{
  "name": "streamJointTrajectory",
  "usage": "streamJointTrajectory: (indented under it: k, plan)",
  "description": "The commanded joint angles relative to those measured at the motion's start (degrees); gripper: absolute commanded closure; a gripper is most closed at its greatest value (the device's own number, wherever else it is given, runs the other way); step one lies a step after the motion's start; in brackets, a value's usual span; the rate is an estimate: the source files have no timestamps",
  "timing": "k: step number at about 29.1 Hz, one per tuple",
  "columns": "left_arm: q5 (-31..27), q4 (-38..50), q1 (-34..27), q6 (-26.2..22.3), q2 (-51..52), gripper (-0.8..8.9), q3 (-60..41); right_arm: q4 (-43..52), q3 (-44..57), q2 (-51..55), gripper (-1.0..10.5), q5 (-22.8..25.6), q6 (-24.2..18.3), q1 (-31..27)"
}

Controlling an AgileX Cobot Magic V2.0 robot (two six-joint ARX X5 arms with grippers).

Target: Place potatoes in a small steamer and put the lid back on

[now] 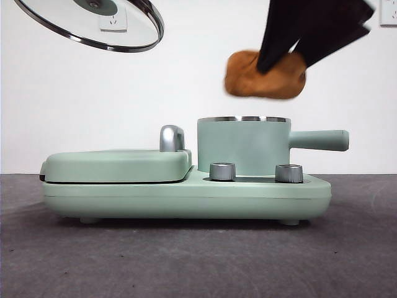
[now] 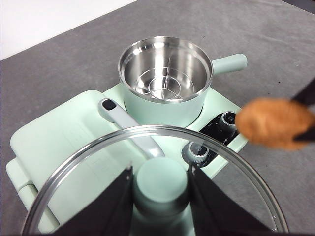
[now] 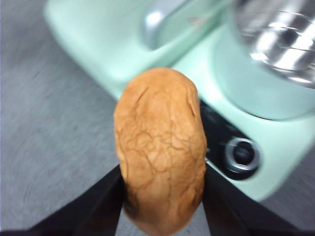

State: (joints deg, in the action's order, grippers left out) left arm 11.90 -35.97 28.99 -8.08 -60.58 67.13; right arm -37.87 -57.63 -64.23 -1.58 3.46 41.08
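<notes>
Left gripper (image 2: 160,184) pinches lid (image 2: 152,147) knob, lid held high, aside, keeping steamer (image 1: 243,146) mouth clear. Right gripper (image 3: 162,196) clamps potato (image 1: 265,75) midair above pot rim, awaiting drop.

potato (image 1: 265,75): orange-brown, creased, airborne above steamer
steamer (image 1: 244,146): mint-green, open, empty, on cooker's right end
lid (image 1: 93,23): glass, tilted, aloft

Plain white wall (image 1: 186,81), two white wall sockets (image 1: 113,22), dark grey matte tabletop (image 1: 186,261), even light
</notes>
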Motion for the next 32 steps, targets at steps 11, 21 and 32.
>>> streamJointTrajectory:
  k: [11,21,32]
  plan:
    - [0.07,1.70,0.22,0.28,-0.02,8.05,0.94,-5.01,-21.55,-17.16,7.9,-2.08,0.28,-10.95]
    - [0.04,1.73,0.22,0.68,-0.04,8.05,0.94,-4.59,-32.54,-32.54,7.9,-3.58,-4.02,-15.19]
    - [0.04,1.70,0.22,0.68,-0.04,8.05,0.94,-3.69,-36.70,-43.19,7.9,-2.80,-5.92,-15.82]
